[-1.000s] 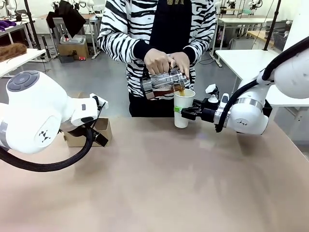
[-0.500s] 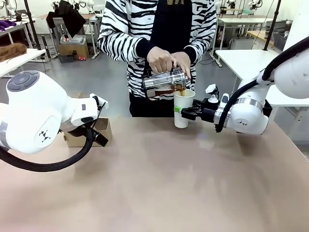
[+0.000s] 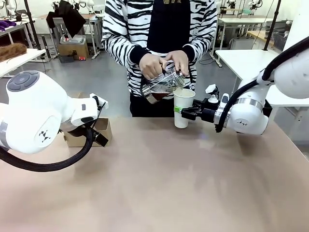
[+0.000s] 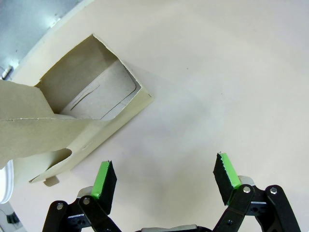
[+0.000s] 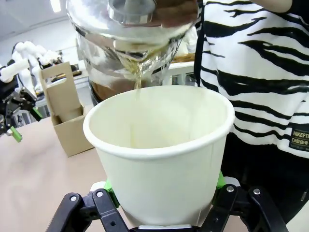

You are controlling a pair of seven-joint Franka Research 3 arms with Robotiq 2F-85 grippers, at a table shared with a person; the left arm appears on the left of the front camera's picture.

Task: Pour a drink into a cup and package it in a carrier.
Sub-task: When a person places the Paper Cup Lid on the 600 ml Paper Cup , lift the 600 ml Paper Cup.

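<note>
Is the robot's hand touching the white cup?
Touching. In the right wrist view, the right gripper is clamped against both sides of the cup, with no gap.

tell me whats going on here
A person tips a glass jug with both hands over the white cup, and a thin stream of drink falls in. The right gripper is shut on the cup, holding it at the table's far edge. The left gripper hangs open over the table beside the cardboard carrier.

The claw (image 5: pixel 164 189) grips the cup (image 5: pixel 159 159) under a dripping jug (image 5: pixel 130 43).
</note>
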